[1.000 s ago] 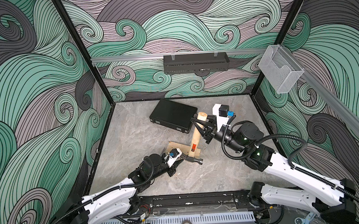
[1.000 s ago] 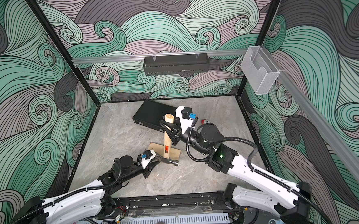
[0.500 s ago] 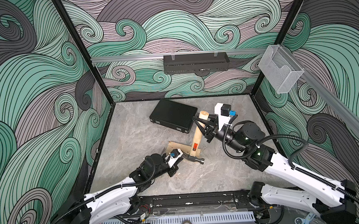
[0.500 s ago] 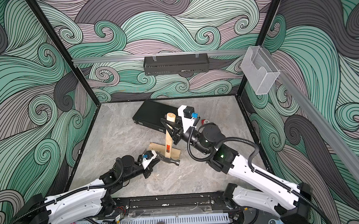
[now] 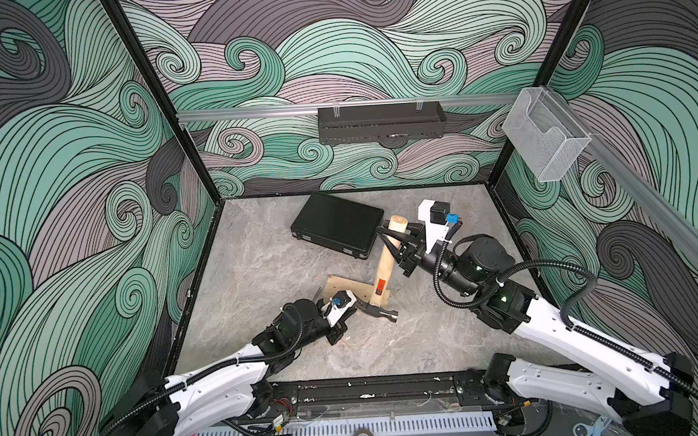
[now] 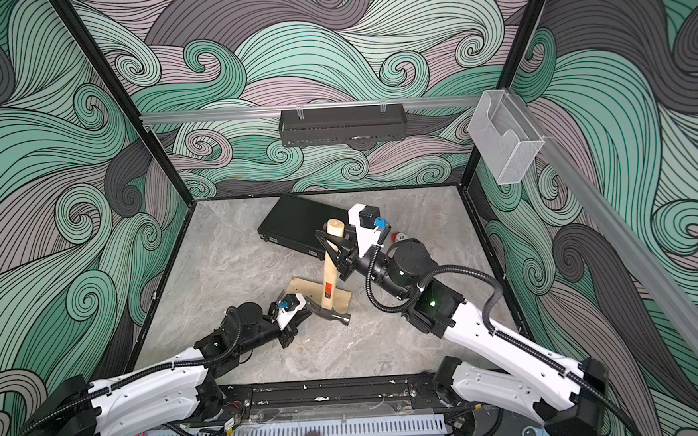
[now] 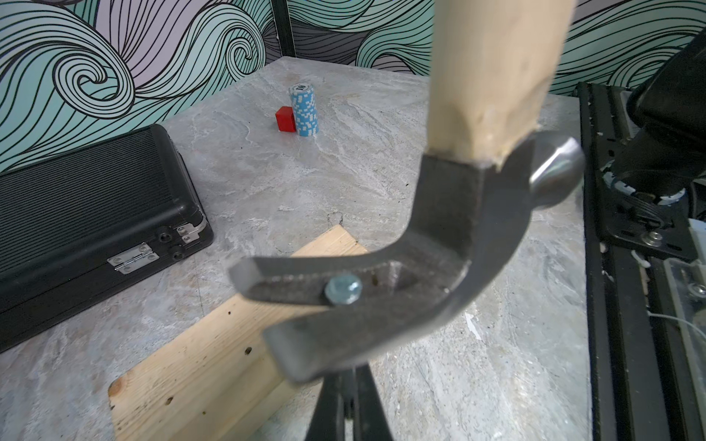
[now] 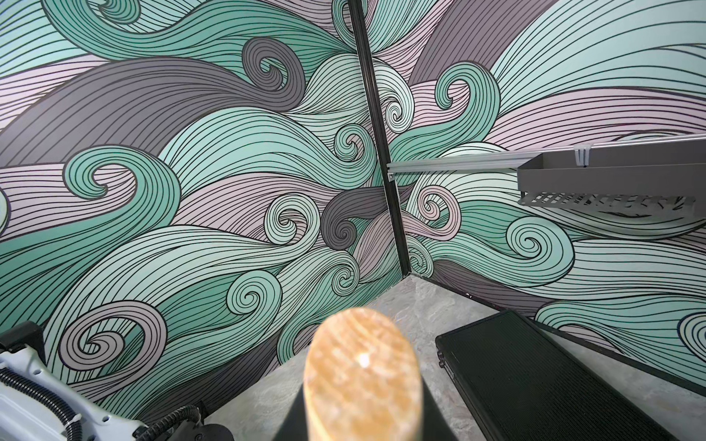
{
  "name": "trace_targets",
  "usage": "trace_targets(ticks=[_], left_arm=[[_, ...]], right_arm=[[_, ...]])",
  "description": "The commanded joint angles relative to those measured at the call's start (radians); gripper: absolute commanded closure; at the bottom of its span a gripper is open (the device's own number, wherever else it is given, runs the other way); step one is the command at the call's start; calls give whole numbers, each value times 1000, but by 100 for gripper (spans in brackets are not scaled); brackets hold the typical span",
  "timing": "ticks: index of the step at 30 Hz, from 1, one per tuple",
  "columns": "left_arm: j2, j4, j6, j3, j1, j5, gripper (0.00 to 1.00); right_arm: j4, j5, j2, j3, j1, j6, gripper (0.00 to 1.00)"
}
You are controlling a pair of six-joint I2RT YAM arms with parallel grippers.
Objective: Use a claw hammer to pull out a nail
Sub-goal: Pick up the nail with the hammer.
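Left wrist view: I see a ribbed black case (image 7: pixel 76 214), then a pale pine board (image 7: pixel 198 355) with the claw hammer (image 7: pixel 439 244) held head-down above it, its curved grey steel claw straddling the shiny round nail (image 7: pixel 342 289). My left fingers (image 7: pixel 332 412) are pinched together beside the claw. My right fingers (image 5: pixel 387 243) clamp the smooth wooden handle. The surface (image 7: pixel 267 172) is grey and marbled, and the walls (image 5: pixel 65 161) are swirl-patterned.

Black case (image 7: pixel 88 198), blue chip stack (image 7: pixel 304 110) (red cube (image 7: pixel 285 119) just beside)
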Motion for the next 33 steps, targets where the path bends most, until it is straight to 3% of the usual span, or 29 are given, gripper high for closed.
trace_targets(ticks=[1, 11, 19, 24, 30, 33], left_arm=[[-5, -1, 12, 44, -5, -25, 100], [-12, -19, -2, 43, -4, -80, 100], [-8, -160, -120, 121, -2, -295, 100], [-5, -187, -160, 155, 1, -342, 100], [53, -419, -308, 276, 38, -540, 100], [98, -560, -408, 346, 103, -534, 100]], right_arm=[[91, -36, -10, 52, -8, 53, 100], [55, -54, 4, 55, -14, 67, 100], [22, -42, 5, 61, -13, 51, 100], [1, -39, 7, 63, -14, 40, 100], [-14, -8, -13, 53, -14, 18, 100], [-32, 3, -18, 50, -13, 11, 100]])
